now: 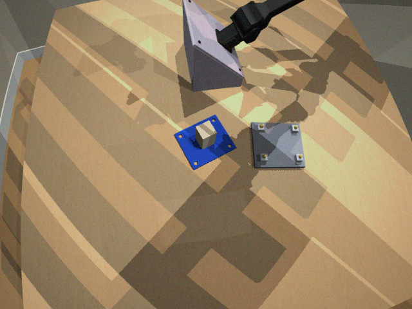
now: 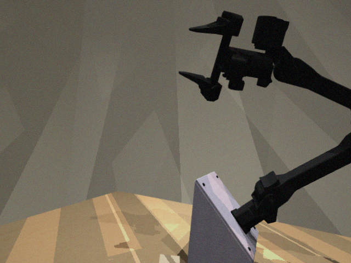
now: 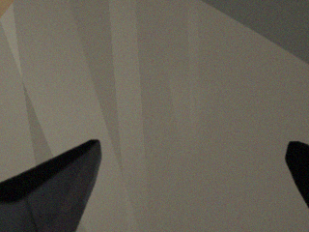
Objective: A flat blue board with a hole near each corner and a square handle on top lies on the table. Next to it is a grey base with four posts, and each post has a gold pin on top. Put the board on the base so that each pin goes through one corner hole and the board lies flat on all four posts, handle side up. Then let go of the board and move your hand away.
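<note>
Blue board (image 1: 188, 152), in the top view: flat on the desk (image 1: 100, 166) (image 2: 42, 238), turned at an angle, square pale handle (image 1: 206, 133) (image 2: 169, 258) upward, one open hole near each corner. Just to its right in the picture, apart from it, the grey base (image 1: 276, 144), with four pale posts tipped with gold pins, all uncovered. Above both in the picture, a lilac wedge (image 1: 214, 67) (image 2: 216, 221) with the black arm (image 1: 249, 21) (image 2: 309, 73) mounted on its slope.

Exterior view: end effector (image 2: 184, 51) (image 3: 192, 149) raised high above the desk, pointing left in the picture, fingers spread and released. At the bottom edge, only a bit of handle visible.

Wrist view: two dark fingertips wide apart, nothing grasped, grey wall behind.
</note>
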Controlling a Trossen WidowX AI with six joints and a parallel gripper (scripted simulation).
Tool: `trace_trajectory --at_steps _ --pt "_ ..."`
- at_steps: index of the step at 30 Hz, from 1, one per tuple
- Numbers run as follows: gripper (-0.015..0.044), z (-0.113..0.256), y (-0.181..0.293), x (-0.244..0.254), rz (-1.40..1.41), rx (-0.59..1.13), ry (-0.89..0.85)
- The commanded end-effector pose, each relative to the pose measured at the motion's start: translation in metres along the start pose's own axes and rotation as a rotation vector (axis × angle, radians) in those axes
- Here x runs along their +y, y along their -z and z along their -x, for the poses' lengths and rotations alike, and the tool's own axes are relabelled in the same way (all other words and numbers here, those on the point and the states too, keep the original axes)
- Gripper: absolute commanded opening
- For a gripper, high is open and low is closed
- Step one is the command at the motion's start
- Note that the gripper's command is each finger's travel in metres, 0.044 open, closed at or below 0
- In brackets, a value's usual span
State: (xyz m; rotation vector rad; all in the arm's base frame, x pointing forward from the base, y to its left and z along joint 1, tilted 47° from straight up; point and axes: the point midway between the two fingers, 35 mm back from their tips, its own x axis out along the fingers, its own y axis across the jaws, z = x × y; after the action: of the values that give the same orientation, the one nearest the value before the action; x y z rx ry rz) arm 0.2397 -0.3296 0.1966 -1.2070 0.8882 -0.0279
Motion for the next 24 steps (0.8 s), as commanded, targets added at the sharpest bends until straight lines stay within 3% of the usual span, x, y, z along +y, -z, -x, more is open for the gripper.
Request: trace_trajectory --at_steps 1,9,12,21,24 --pt "0.044 -0.029 -0.032 0.031 -0.117 -0.113 -0.174" --pt "0.044 -0.065 -0.096 0.099 -0.322 -0.25 -0.566" --pt "0.044 -0.07 -0.126 0.135 -0.403 -0.282 -0.788" --pt "0.044 -0.047 -0.206 0.235 -0.611 -0.168 -1.527" --pt "0.044 -0.044 -0.21 0.241 -0.622 -0.145 -1.58"
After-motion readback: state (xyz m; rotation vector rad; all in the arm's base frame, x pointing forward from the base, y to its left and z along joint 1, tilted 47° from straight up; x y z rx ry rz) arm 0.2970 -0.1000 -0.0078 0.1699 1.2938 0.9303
